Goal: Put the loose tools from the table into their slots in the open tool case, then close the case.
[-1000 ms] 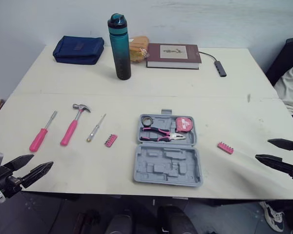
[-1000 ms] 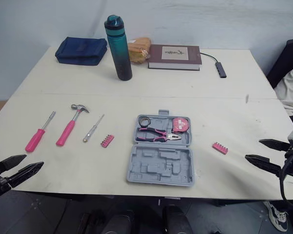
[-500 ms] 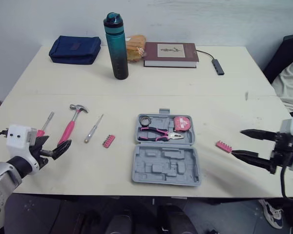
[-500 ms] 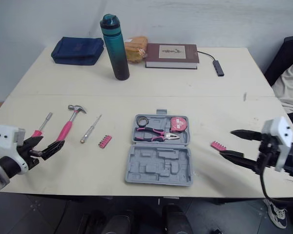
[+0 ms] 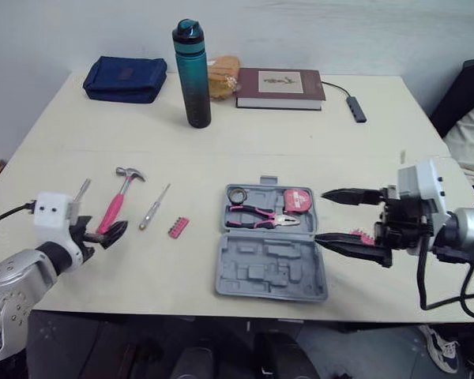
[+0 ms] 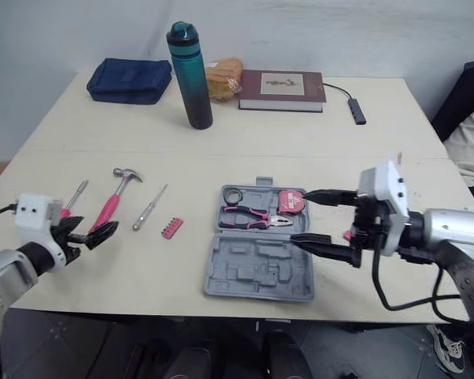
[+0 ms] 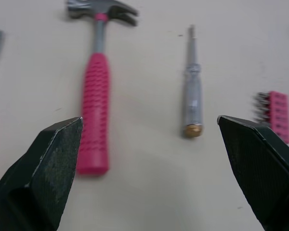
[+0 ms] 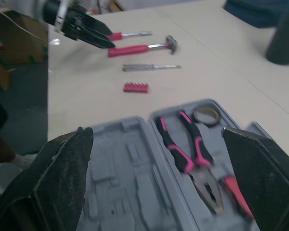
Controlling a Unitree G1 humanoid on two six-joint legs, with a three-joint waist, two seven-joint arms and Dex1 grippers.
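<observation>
The grey tool case (image 5: 272,246) lies open near the front middle of the tabletop (image 5: 300,150). Its far half holds pink-handled pliers (image 5: 262,219), a roll of tape (image 5: 237,195) and a pink tape measure (image 5: 297,200). The moulded slots of the near half are bare.

To the robot's left of the case lie four loose tools in a row, each apart from the next. Nearest the case is a pink bit holder (image 5: 178,228), then a slim clear-handled screwdriver (image 5: 155,207), a pink-handled hammer (image 5: 120,197) and a pink-handled driver (image 6: 71,202).

The left pincer (image 7: 149,118) is spread wide and holds nothing. It sits at the handle ends of the hammer and the driver, partly covering the driver's grip.

The right pincer (image 5: 320,216) is also wide open and empty. Its tips reach over the case's right edge beside the tape measure, though I cannot tell whether they touch it. Its lower finger crosses in front of a second pink bit strip (image 5: 362,235), which lies on the tabletop just right of the case.

Along the far edge, well apart from the tools, stand a teal bottle (image 5: 192,75), a blue pouch (image 5: 126,79), a bread roll (image 5: 223,76), a maroon book (image 5: 281,88) and a small cabled adapter (image 5: 355,109).
</observation>
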